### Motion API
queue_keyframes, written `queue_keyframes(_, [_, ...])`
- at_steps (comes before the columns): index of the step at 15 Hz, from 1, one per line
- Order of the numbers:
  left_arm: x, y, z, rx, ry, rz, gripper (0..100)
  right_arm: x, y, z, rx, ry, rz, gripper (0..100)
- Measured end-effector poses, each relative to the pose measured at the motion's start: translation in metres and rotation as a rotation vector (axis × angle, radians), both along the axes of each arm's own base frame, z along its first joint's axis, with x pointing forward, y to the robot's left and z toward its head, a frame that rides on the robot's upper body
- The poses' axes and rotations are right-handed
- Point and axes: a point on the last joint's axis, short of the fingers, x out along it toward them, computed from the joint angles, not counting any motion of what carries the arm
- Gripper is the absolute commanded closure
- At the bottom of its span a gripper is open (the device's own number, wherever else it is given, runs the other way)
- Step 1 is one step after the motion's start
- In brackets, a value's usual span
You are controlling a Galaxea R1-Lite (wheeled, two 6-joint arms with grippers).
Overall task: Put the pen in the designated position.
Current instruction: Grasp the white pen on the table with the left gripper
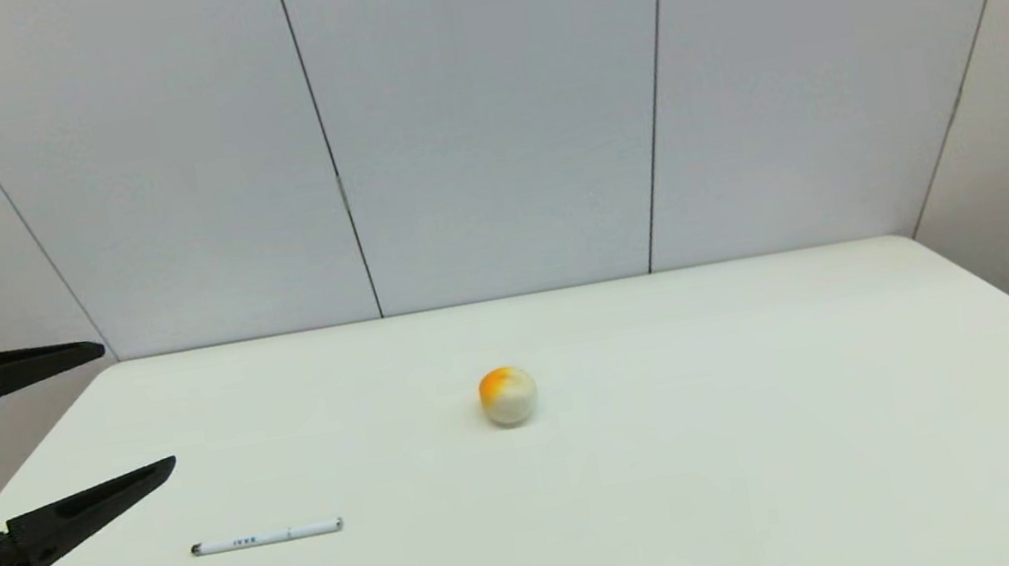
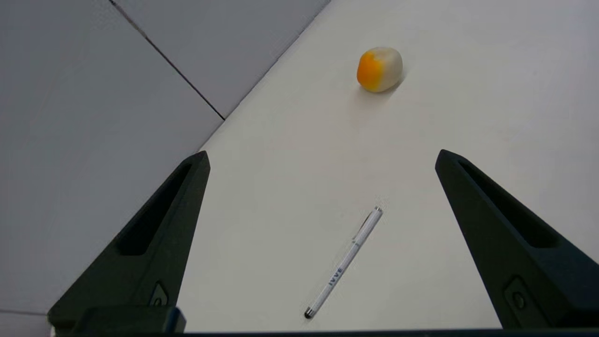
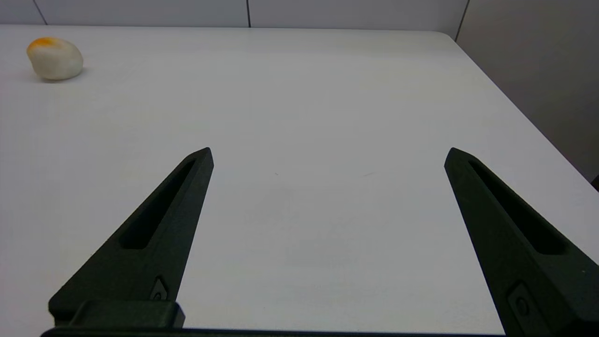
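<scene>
Head view shows the left gripper [image 1: 139, 407] spread wide, holding nothing, with the pen [image 1: 266, 537] flat on the surface [image 1: 700, 495] just ahead of its lower finger. Its height is hard to judge. Slim and round, the pen could roll away from a closing finger. The right gripper [image 3: 327, 154] also gapes, well apart.

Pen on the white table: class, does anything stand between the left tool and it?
Nothing visible does. The slim white pen lies flat on the white table, just to the right of the open left tool, with bare tabletop between them. The orange-and-white ball sits farther off, beyond the pen and to its right.
</scene>
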Motion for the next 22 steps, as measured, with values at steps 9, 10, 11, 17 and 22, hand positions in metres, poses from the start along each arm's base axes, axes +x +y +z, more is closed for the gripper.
queue_keyframes(9, [0.031,0.009,-0.038,0.275,0.177,-0.322,0,0.0,0.0,0.0,0.0,-0.001,0.0,0])
queue_keyframes(10, [0.036,0.011,-0.04,0.298,0.182,-0.347,0,0.0,0.0,0.0,0.0,-0.001,0.0,0])
queue_keyframes(11, [0.043,0.013,-0.042,0.319,0.181,-0.362,0,0.0,0.0,0.0,0.0,0.0,0.0,0])
queue_keyframes(17, [0.072,0.02,-0.067,0.3,0.28,-0.384,0,0.0,0.0,0.0,0.001,0.0,0.0,0])
queue_keyframes(22, [0.09,0.024,-0.092,0.277,0.362,-0.402,0,0.0,0.0,0.0,0.001,0.0,0.0,0])
